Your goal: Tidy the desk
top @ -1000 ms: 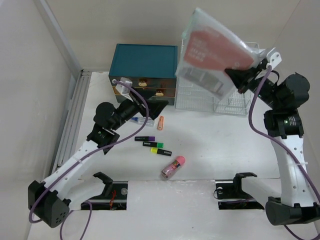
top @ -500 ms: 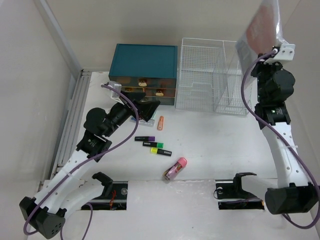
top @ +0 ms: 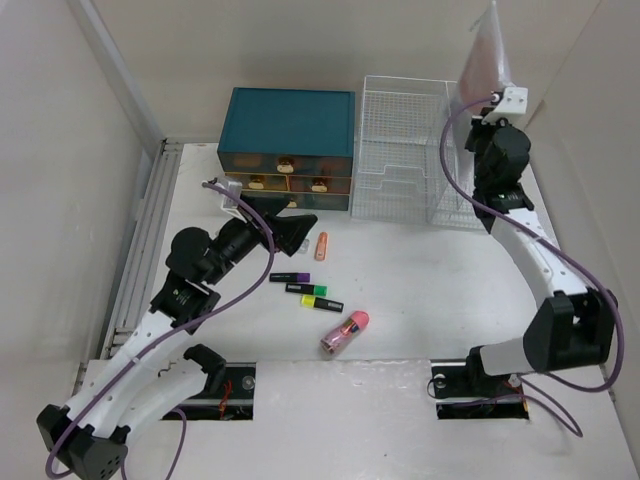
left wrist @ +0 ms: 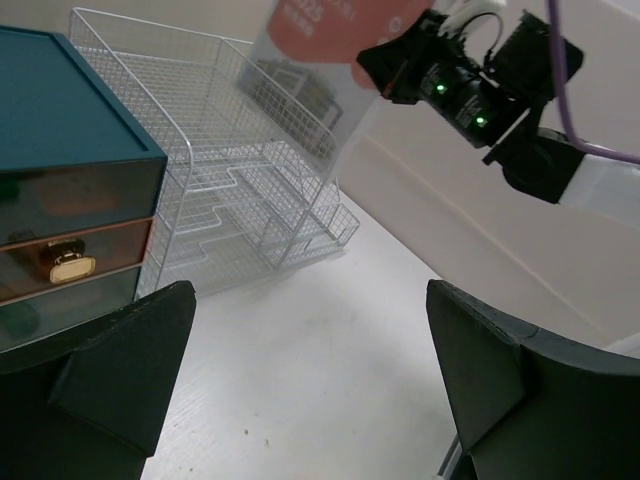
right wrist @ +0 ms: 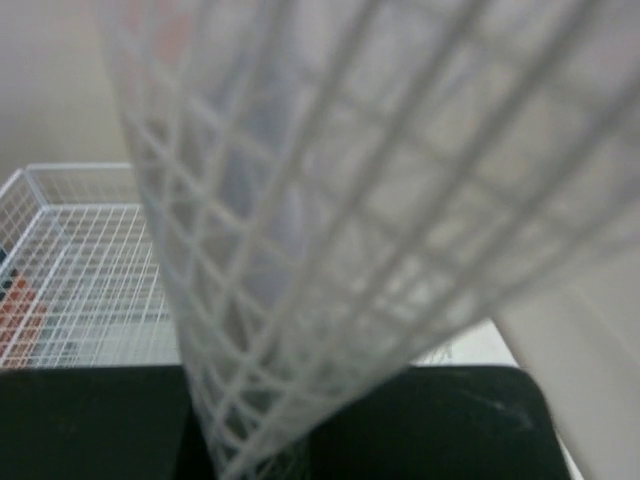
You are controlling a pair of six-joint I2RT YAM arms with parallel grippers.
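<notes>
- Right claw (top: 492,102) is pinching the mesh pouch (top: 486,50). A second ago the pouch hung tilted, broad face to the camera; now it stands edge-on at 1 o'clock, over the right-hand section of the wire basket (top: 405,150)
- My read: lined up for filing, lowering already begun
- Left claw (top: 295,228) is spread wide and holds nothing. Its arm has drawn back a little toward 8 o'clock, in front of the drawer cabinet (top: 290,122) at 11 o'clock
- Basket: I see nothing lying in it
- Cabinet: drawers shut, contents unreadable through the tinted fronts
- Desk (top: 430,290): white top under everything, with markers (top: 307,290) and a pink tube (top: 346,335) loose near centre
</notes>
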